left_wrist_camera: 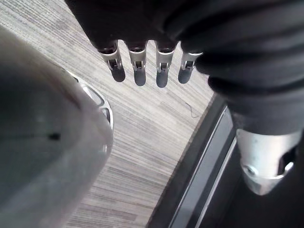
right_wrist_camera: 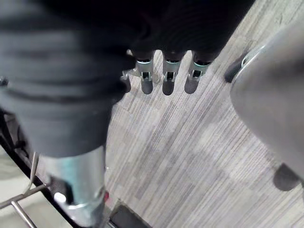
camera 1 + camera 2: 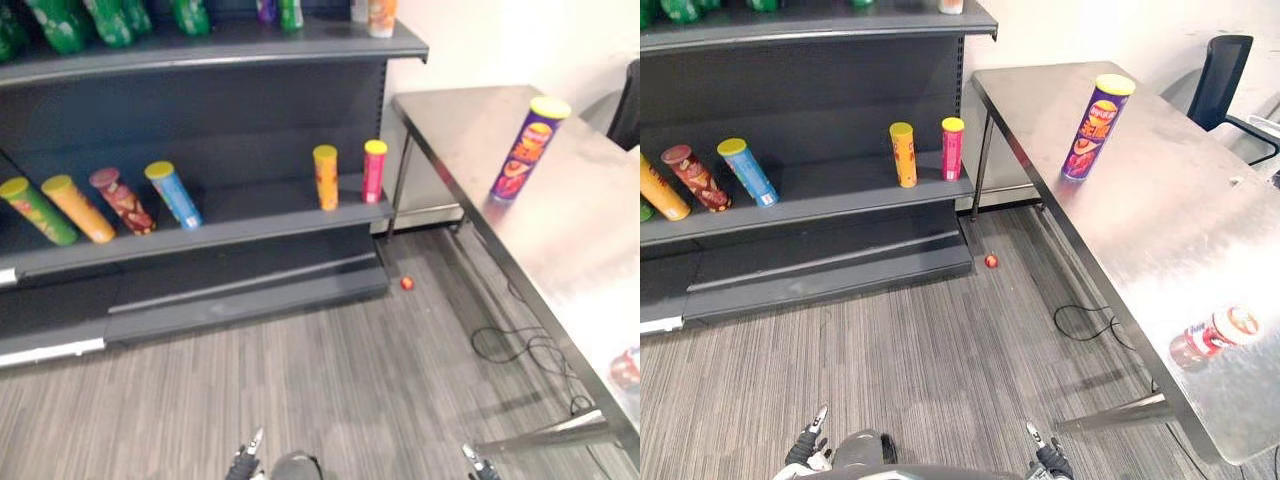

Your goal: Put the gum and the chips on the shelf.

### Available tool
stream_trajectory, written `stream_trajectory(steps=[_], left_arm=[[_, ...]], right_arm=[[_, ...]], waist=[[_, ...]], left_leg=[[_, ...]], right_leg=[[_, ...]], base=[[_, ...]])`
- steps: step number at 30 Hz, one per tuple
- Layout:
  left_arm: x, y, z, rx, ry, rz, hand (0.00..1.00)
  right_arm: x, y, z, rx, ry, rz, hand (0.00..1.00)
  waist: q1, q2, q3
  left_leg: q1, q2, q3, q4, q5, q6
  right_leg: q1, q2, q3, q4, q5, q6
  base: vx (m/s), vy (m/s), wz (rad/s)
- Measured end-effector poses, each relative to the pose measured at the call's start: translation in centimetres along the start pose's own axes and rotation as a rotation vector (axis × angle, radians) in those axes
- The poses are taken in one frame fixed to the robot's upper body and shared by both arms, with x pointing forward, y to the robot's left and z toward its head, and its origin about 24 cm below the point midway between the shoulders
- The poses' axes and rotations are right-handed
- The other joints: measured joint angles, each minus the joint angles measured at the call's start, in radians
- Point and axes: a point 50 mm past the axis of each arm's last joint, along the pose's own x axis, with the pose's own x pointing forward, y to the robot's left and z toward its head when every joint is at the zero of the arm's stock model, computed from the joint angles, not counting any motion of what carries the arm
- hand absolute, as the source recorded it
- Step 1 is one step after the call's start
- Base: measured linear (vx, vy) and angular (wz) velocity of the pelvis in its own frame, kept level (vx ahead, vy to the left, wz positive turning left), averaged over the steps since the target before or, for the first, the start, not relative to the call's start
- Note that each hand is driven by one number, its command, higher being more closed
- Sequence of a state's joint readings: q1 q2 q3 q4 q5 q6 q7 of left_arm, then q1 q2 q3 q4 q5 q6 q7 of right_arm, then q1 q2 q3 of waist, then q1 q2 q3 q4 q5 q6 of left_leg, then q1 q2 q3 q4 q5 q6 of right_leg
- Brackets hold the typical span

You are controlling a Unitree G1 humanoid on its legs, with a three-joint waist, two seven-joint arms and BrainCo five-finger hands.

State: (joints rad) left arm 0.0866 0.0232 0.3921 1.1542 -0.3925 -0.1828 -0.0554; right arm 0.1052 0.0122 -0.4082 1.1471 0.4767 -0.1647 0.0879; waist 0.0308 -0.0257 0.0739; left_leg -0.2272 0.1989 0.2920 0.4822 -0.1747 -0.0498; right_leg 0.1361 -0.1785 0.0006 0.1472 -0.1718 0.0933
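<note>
A purple chips can with a yellow lid stands upright on the steel table, toward its far end. Near the table's front right edge stands a small red-and-white gum bottle. Both hands hang low at the bottom of the eye views, far from the table: the left hand and the right hand. In the wrist views the left hand's fingers and the right hand's fingers are straight over the grey floor, holding nothing.
A dark shelf stands at the left, with several chips cans standing on its middle board and two cans upright at its right end. Green bottles fill the upper board. A small red ball lies on the floor. A black chair stands behind the table.
</note>
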Motion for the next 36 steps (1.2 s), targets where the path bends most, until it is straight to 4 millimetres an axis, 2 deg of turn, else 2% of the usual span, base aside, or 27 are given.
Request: stream_trajectory(steps=[1,4,7,8,9,10,12,13,14,15,16,17,18,19,20,21,23,25,26,28,32,33,35,36], left_arm=[[0.0,0.2,-0.2,0.037,0.018,-0.002,0.0],[-0.1,0.6,-0.6,0.093,0.057,-0.005,0.0],[-0.1,0.3,-1.0,0.147,0.083,-0.022,0.0],[0.0,0.3,-0.8,0.176,0.079,-0.026,0.0],[0.0,0.5,-0.7,0.198,0.078,-0.026,0.0],[0.0,0.6,-0.5,0.221,0.076,-0.029,0.0],[0.0,0.5,-0.6,0.236,0.081,-0.035,0.0],[0.0,0.6,-0.5,0.241,0.08,-0.033,0.0],[-0.1,0.9,-0.6,0.246,0.084,-0.026,0.0],[-0.1,1.0,-0.7,0.246,0.088,-0.024,0.0],[-0.2,1.0,-0.8,0.243,0.09,-0.024,0.0],[-0.2,1.1,-0.9,0.241,0.091,-0.022,0.0],[-0.2,1.4,-0.6,0.228,0.08,-0.012,0.0],[-0.1,1.5,-0.4,0.215,0.069,-0.002,0.0],[-0.2,1.3,-0.7,0.206,0.079,-0.004,0.0],[-0.3,0.7,-1.5,0.197,0.096,-0.018,0.0],[-0.2,-0.1,-1.6,0.18,0.096,-0.033,0.0],[-0.2,-0.4,-1.6,0.17,0.092,-0.038,0.0],[-0.1,-0.5,-1.3,0.17,0.083,-0.044,0.0],[-0.1,-0.8,-1.1,0.17,0.071,-0.055,0.0],[0.0,-1.0,-0.8,0.159,0.069,-0.065,0.0],[0.0,-0.9,-1.0,0.157,0.074,-0.062,0.0],[0.1,-0.9,-0.4,0.155,0.054,-0.066,0.0],[0.1,-1.4,-0.3,0.142,0.046,-0.077,0.0]], right_arm=[[0.0,-0.2,0.1,0.008,0.002,-0.005,0.0],[-0.1,-1.0,-0.2,0.003,0.023,-0.028,0.0],[-0.2,-1.9,-0.2,0.017,0.03,-0.057,0.0],[-0.3,-1.9,-0.3,0.023,0.032,-0.057,0.0],[-0.2,-1.8,-0.2,0.018,0.027,-0.053,0.0],[-0.2,-1.6,-0.1,0.011,0.025,-0.048,0.0],[-0.1,-1.7,0.1,-0.002,0.02,-0.046,0.0],[-0.1,-1.5,0.2,-0.007,0.016,-0.038,0.0],[0.2,-0.7,0.6,-0.025,0.008,-0.011,0.0],[0.4,-0.1,1.0,-0.043,-0.006,0.009,0.0],[0.5,0.2,1.4,-0.056,-0.021,0.023,0.0],[0.5,0.5,1.5,-0.063,-0.025,0.033,0.0],[0.5,0.8,1.3,-0.068,-0.025,0.043,0.0],[0.5,0.7,1.3,-0.069,-0.026,0.041,0.0],[0.5,0.9,1.5,-0.068,-0.032,0.045,0.0],[0.7,1.1,2.2,-0.074,-0.055,0.052,0.0],[0.7,0.8,2.5,-0.069,-0.065,0.041,0.0],[0.6,0.7,2.3,-0.056,-0.062,0.036,0.0],[0.6,0.9,2.1,-0.052,-0.06,0.043,0.0],[0.4,0.9,1.8,-0.044,-0.058,0.047,0.0],[0.2,0.4,1.4,-0.022,-0.053,0.032,0.0],[0.2,0.3,1.4,-0.021,-0.053,0.032,0.0],[0.1,0.0,1.1,-0.023,-0.043,0.023,0.0],[0.0,-0.4,1.3,-0.028,-0.051,0.017,0.0]], waist=[[-0.001,0.004,-0.01],[-0.003,0.01,-0.046],[-0.008,0.02,-0.054],[-0.015,0.016,-0.045],[-0.026,0.011,-0.036],[-0.033,0.007,-0.023],[-0.034,0.018,-0.012],[-0.033,0.015,-0.01],[-0.033,0.016,-0.007],[-0.034,0.022,-0.004],[-0.041,0.028,0.003],[-0.046,0.027,0.005],[-0.052,0.006,0.019],[-0.044,-0.002,0.023],[-0.042,0.006,0.027],[-0.049,0.044,0.034],[-0.052,0.059,0.055],[-0.05,0.05,0.057],[-0.049,0.048,0.059],[-0.055,0.023,0.068],[-0.054,0.035,0.048],[-0.053,0.04,0.046],[-0.058,0.034,0.044],[-0.057,0.039,0.047]], left_leg=[[0.026,-0.015,-0.002,-0.019,0.0,0.0],[0.061,-0.045,-0.006,-0.086,0.0,0.0],[0.13,-0.08,-0.004,-0.208,0.0,0.0],[0.163,-0.098,-0.002,-0.242,-0.002,0.003],[0.186,-0.107,-0.002,-0.257,-0.005,0.008],[0.224,-0.114,0.0,-0.272,-0.01,0.016],[0.29,-0.111,0.007,-0.31,-0.02,0.03],[0.325,-0.111,0.017,-0.34,-0.024,0.033],[0.353,-0.104,0.038,-0.368,-0.024,0.033],[0.366,-0.092,0.054,-0.377,-0.023,0.031],[0.375,-0.078,0.063,-0.381,-0.022,0.028],[0.377,-0.074,0.065,-0.382,-0.022,0.028],[0.395,-0.088,0.069,-0.384,-0.021,0.017],[0.413,-0.101,0.073,-0.392,-0.027,0.003],[0.406,-0.088,0.079,-0.397,-0.026,0.001],[0.406,-0.067,0.083,-0.411,-0.021,-0.012],[0.418,-0.062,0.11,-0.432,-0.024,-0.029],[0.434,-0.051,0.14,-0.433,-0.026,-0.035],[0.448,-0.051,0.156,-0.436,-0.035,-0.049],[0.459,-0.051,0.159,-0.444,-0.039,-0.055],[0.458,-0.024,0.188,-0.429,-0.076,-0.054],[0.453,-0.018,0.196,-0.396,-0.082,-0.06],[0.329,0.051,0.186,-0.037,-0.078,-0.072],[0.303,0.08,0.172,0.067,-0.067,-0.066]], right_leg=[[0.005,-0.01,0.018,-0.009,0.029,0.004],[-0.035,-0.025,0.057,0.017,0.067,0.029],[-0.173,-0.029,0.109,0.247,0.07,0.034],[-0.231,-0.036,0.12,0.371,0.085,0.038],[-0.268,-0.04,0.119,0.458,0.113,0.034],[-0.292,-0.047,0.11,0.543,0.167,0.034],[-0.304,-0.063,0.069,0.616,0.22,0.026],[-0.317,-0.073,0.032,0.659,0.185,0.009],[-0.362,-0.072,-0.029,0.713,0.063,-0.03],[-0.393,-0.059,-0.091,0.72,0.0,-0.036],[-0.415,-0.039,-0.177,0.653,-0.029,-0.043],[-0.418,-0.028,-0.215,0.598,-0.03,-0.044],[-0.411,-0.007,-0.269,0.43,0.042,-0.038],[-0.371,0.009,-0.317,0.316,0.042,-0.08],[-0.354,0.032,-0.318,0.277,0.046,-0.086],[-0.349,0.055,-0.324,0.227,0.054,-0.097],[-0.35,0.075,-0.349,0.203,0.054,-0.097],[-0.351,0.07,-0.421,0.206,0.048,-0.105],[-0.344,0.056,-0.464,0.218,0.017,-0.129],[-0.344,0.05,-0.466,0.243,-0.006,-0.122],[-0.357,0.048,-0.515,0.276,-0.064,-0.129],[-0.354,0.051,-0.519,0.274,-0.066,-0.131],[-0.307,0.055,-0.503,0.239,-0.055,-0.128],[-0.289,0.065,-0.495,0.237,-0.054,-0.129]], base=[[0.25,0.127,-0.57],[0.16,0.08,-0.48],[0.11,0.074,-0.31],[0.07,0.067,-0.09],[0.09,0.086,-0.01],[0.1,0.085,0.01],[0.13,0.059,-0.16],[0.11,0.003,-0.43],[0.08,-0.015,-0.48],[0.07,-0.056,-0.45],[0.06,-0.065,-0.24],[0.11,-0.11,-0.13],[0.14,-0.141,-0.25],[0.18,-0.147,-0.46],[0.16,-0.144,-0.65],[0.13,-0.097,-0.57],[0.07,-0.075,-0.42],[0.01,-0.077,-0.36],[0.0,-0.08,-0.19],[-0.02,-0.063,-0.01],[0.08,-0.042,-0.12],[0.21,-0.001,-0.38],[0.22,-0.043,-0.32],[0.23,-0.09,-0.5]])
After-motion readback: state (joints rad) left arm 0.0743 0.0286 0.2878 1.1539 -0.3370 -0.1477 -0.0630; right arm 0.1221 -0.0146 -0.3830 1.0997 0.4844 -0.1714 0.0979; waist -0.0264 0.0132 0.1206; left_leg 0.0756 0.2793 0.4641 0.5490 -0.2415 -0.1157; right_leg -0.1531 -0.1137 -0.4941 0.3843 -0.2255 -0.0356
